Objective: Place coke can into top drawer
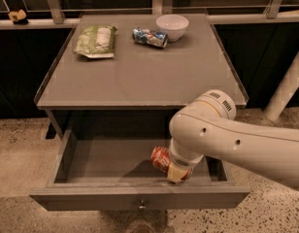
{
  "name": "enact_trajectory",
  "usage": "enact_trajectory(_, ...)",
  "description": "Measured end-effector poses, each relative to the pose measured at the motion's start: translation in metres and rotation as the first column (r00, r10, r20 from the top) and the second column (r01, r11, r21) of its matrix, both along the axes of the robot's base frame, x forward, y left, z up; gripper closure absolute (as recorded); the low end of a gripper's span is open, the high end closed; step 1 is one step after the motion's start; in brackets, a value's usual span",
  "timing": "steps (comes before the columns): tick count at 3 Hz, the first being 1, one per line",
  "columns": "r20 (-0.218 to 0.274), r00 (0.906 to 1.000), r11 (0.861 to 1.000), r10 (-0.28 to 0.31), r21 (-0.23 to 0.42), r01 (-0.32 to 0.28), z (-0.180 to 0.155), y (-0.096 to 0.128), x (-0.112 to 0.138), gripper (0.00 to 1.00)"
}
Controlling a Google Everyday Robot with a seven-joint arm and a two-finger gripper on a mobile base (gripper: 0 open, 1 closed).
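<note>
The top drawer (91, 198) of the grey cabinet stands pulled open toward me, its round metal knob at the front middle. My white arm reaches down into its right half. The gripper (176, 173) sits low inside the drawer near the front right, mostly hidden by the wrist. It holds the red-orange coke can (160, 158), which is tilted on its side just above or on the drawer floor. The left half of the drawer shows bare grey floor.
On the cabinet top (140, 76) lie a green snack bag (96, 40), a blue-and-silver can (149, 37) on its side and a white bowl (172, 26). A white post (288, 84) stands at the right. Speckled floor surrounds the cabinet.
</note>
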State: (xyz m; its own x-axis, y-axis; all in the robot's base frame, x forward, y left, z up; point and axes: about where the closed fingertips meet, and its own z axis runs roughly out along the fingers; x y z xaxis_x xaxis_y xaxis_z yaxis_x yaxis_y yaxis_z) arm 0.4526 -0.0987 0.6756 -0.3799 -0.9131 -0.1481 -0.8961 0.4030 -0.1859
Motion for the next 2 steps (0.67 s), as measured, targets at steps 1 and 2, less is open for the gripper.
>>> enact_trajectory(1, 0.023, 0.9997, 1.000, 0.000, 0.003, 0.000, -0.0063, 0.0019, 0.0071, 1.00)
enact_trajectory(2, 0.030, 0.9996, 1.000, -0.002, 0.005, 0.002, -0.0062, 0.0031, 0.0089, 1.00)
